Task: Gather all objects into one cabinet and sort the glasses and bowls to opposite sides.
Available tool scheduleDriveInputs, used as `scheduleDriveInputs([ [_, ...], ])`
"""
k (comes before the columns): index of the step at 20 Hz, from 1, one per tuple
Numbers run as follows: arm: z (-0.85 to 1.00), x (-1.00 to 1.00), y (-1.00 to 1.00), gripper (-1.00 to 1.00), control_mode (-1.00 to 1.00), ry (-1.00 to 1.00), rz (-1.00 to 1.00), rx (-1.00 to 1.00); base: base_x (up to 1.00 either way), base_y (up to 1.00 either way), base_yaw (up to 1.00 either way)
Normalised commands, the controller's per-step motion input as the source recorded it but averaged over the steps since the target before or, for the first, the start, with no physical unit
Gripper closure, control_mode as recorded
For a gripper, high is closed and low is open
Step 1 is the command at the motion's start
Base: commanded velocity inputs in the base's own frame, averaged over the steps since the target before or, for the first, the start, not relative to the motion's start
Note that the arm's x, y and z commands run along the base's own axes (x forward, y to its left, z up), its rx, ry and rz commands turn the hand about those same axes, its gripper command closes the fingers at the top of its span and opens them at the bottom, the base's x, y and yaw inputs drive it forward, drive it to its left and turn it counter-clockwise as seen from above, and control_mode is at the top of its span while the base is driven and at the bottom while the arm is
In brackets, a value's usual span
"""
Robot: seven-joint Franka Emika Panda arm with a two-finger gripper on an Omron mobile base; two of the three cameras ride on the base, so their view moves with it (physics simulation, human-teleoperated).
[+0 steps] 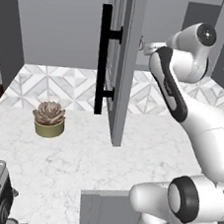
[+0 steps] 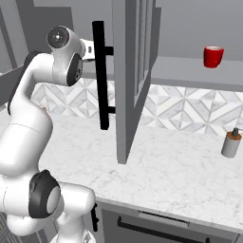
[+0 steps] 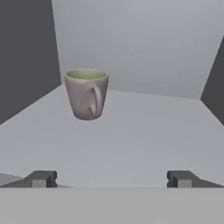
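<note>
A grey-olive cup (image 3: pixel 86 93) with a handle stands upright on the cabinet's plain grey shelf (image 3: pixel 144 131), ahead and left of my gripper (image 3: pixel 111 178). The gripper is open, its fingertips (image 3: pixel 41 178) wide apart with nothing between them, well short of the cup. My arm (image 1: pixel 170 81) reaches up behind the open grey cabinet door (image 1: pixel 124 61) with its black bar handle (image 1: pixel 101 58). A red cup (image 2: pixel 213 56) stands on the shelf (image 2: pixel 190 72) to the right of the door (image 2: pixel 126 80). The bowls are out of view.
A potted succulent (image 1: pixel 49 118) sits on the marble counter (image 1: pixel 88 156) left of the door. A pale soap dispenser (image 2: pixel 231 144) stands at the counter's far right. Dark side walls (image 3: pixel 26 57) close in the shelf space around the cup.
</note>
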Motion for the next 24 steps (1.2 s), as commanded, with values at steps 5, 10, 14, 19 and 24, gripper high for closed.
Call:
scheduleDriveInputs([
  [5,0.00,0.19,0.00,-1.00,-1.00,0.00,0.00,0.00,0.00,0.00,0.00],
  [10,0.00,0.09,0.02,-1.00,-1.00,-0.01,0.00,0.00,0.00,0.00,0.00],
  [14,0.00,0.00,0.00,-1.00,-1.00,-0.02,0.00,0.00,0.00,0.00,0.00],
  [19,0.00,0.00,0.00,-1.00,-1.00,-0.03,0.00,0.00,0.00,0.00,0.00],
  [24,0.00,0.02,0.04,-1.00,-1.00,0.00,0.00,0.00,0.00,0.00,0.00],
])
